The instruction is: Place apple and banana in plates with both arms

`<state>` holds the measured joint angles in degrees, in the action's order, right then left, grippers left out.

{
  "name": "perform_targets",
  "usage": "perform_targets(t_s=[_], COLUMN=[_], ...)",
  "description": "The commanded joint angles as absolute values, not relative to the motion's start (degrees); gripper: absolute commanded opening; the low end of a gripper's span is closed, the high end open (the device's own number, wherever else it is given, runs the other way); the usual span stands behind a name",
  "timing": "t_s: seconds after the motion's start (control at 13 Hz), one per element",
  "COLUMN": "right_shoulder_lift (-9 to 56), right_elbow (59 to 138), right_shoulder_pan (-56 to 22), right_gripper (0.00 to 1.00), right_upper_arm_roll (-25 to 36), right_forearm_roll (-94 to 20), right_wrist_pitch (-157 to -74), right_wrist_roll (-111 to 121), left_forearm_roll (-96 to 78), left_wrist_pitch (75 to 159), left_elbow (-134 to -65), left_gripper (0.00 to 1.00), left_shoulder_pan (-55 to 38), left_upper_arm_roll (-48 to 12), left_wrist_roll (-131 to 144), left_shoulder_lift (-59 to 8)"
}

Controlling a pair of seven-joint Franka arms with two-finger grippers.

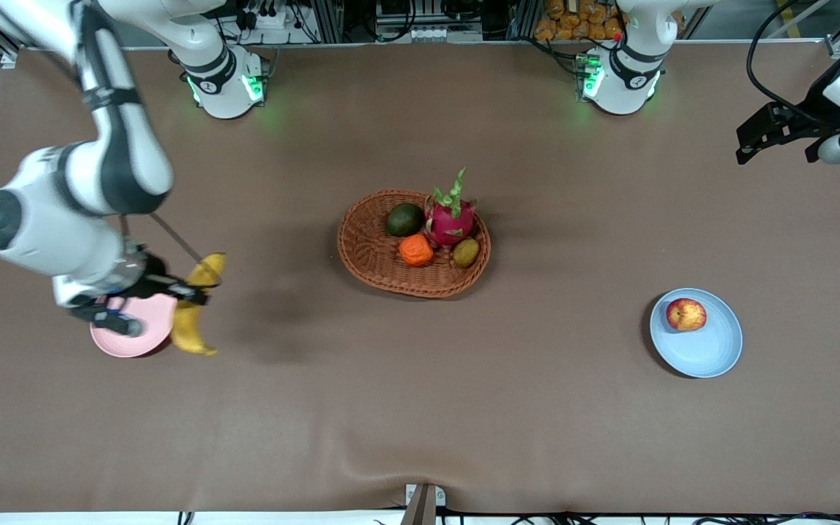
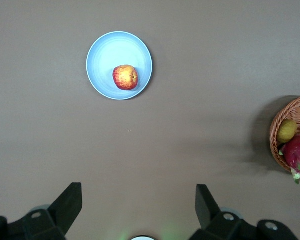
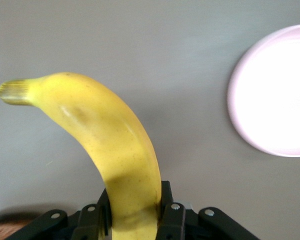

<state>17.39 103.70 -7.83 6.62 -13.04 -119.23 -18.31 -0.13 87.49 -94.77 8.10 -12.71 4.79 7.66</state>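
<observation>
Brown table (image 1: 420, 408) holds 2 plates. Blue plate (image 1: 712, 346) at left arm's end already carries apple (image 1: 686, 314); my left gripper (image 2: 139, 207) waits high, fingers spread, empty. Right gripper (image 1: 185, 293) clamps banana (image 1: 194, 313) at edge of pink plate (image 1: 144, 324). Next: shift over plate, lower, release.

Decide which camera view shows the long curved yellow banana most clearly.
The right wrist view: the long curved yellow banana fills it, clamped in the right gripper. The front view shows it small beside the pale pink plate. The left wrist view misses it.
</observation>
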Motion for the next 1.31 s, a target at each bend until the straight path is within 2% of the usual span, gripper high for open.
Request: perform_targets(t_s=[0.0,0.46,0.77,0.92,1.0,1.08,1.15,1.23], right_shoulder_lift=[20.5,34.8,38.6,38.6,38.5,38.4,38.2,37.8], right_elbow=[103.0,90.0,90.3,91.7,92.3,92.2,92.2,92.2], right_shoulder_pan=[-1.3,7.1,9.4,9.1,9.0,9.0,8.8,8.6], right_gripper=[0.0,0.0,0.0,0.05,0.21,0.68,1.0,1.0], right_upper_arm_roll=[5.4,5.3,5.2,5.2,5.2,5.2,5.2,5.2], right_forearm_roll=[-13.0,-4.7,-5.2,-5.2,-5.2,-5.2,-5.2,-5.2], right_wrist_pitch=[-118.4,-118.1,-121.6,-121.1,-120.2,-118.1,-117.0,-116.7], right_wrist_roll=[-12.9,-9.3,-5.6,-5.5,-5.5,-4.7,-3.7,-3.5], left_forearm_roll=[-1.2,-1.2,-1.2,-1.1,-1.1,-1.1,-1.1,-1.0], left_wrist_pitch=[86.7,86.7,86.7,85.6,85.0,85.0,85.0,84.9], left_elbow=[-93.7,-93.2,-93.2,-93.2,-93.2,-93.2,-93.2,-93.2], left_gripper=[1.0,1.0,1.0,1.0,1.0,1.0,1.0,1.0], left_shoulder_pan=[8.7,8.7,8.8,8.9,9.0,9.1,9.1,9.4], left_upper_arm_roll=[-12.7,-12.7,-12.6,-12.4,-12.4,-12.4,-12.4,-12.4], left_wrist_roll=[5.5,5.6,5.5,5.3,5.2,5.1,4.9,4.7], left_shoulder_lift=[8.4,8.3,8.2,8.2,8.2,8.2,8.2,8.3])
